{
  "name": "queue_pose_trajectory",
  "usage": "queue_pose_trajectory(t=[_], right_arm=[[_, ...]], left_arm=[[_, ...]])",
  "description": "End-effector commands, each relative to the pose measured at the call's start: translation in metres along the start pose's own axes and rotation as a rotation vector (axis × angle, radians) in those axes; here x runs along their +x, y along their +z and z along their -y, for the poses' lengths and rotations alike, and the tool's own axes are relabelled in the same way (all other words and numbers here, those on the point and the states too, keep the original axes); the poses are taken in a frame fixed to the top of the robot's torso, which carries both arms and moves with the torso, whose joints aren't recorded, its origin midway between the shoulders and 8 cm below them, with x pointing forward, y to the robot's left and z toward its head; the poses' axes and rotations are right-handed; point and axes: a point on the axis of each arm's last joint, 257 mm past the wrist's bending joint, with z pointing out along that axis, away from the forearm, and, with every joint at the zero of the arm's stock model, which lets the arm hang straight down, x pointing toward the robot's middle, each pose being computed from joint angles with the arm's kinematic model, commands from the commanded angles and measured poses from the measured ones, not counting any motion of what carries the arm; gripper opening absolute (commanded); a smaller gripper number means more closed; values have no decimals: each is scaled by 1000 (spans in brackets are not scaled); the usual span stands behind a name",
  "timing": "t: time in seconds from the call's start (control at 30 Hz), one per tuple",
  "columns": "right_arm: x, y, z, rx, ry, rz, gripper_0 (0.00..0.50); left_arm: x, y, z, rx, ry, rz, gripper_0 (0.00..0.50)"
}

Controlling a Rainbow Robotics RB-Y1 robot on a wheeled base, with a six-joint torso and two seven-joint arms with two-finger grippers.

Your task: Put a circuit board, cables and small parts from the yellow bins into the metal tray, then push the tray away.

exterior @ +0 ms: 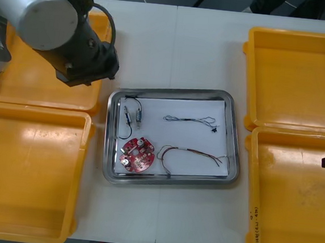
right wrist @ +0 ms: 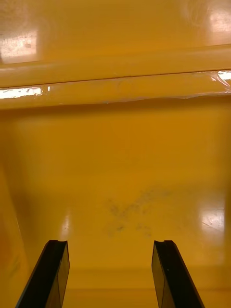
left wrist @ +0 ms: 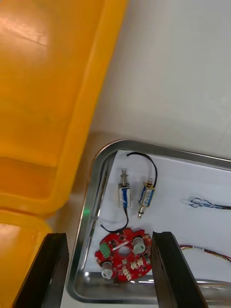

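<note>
Between spread left jaws: circuit board [left wrist: 122,254] lies in metal tray [left wrist: 84,240]; small metal parts [left wrist: 126,194] just beyond. Tray judged rigid, light, free-sliding on counter [left wrist: 183,72]; push at rim, gently. Right jaws spread over yellow bin [right wrist: 115,159].

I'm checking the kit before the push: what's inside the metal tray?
On the metal tray's white lining: a round red circuit board, two small metal parts with a black cable, a blue and white cable, a red and yellow cable. The lining under the board is covered.
</note>
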Motion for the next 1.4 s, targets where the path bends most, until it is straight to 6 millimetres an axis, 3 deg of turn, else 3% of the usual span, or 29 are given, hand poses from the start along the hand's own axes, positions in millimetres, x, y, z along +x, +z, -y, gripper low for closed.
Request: queue_pose_trajectory(t=[0.03,0.3,0.43,0.83,1.0,1.2,1.4], right_arm=[[-18,-14,0,0,21,46,500],[-39,-18,-32,-39,-53,74,500],[-46,-17,-59,-75,-115,72,500],[-60,-14,-169,-216,-307,88,500],[-54,-13,-217,-213,-479,75,500],[-38,-4,-251,-168,-645,57,500],[-5,4,-289,-159,-857,16,500]], left_arm=[[-14,-27,-30,-33,55,8,500],[-17,-40,-58,-19,102,20,500],[-13,-47,-76,-2,125,10,500],[-8,-60,-129,14,167,2,500],[-5,-60,-147,-2,156,-7,500],[-1,-60,-170,-20,173,-19,500],[7,-61,-201,-49,207,-40,500]])
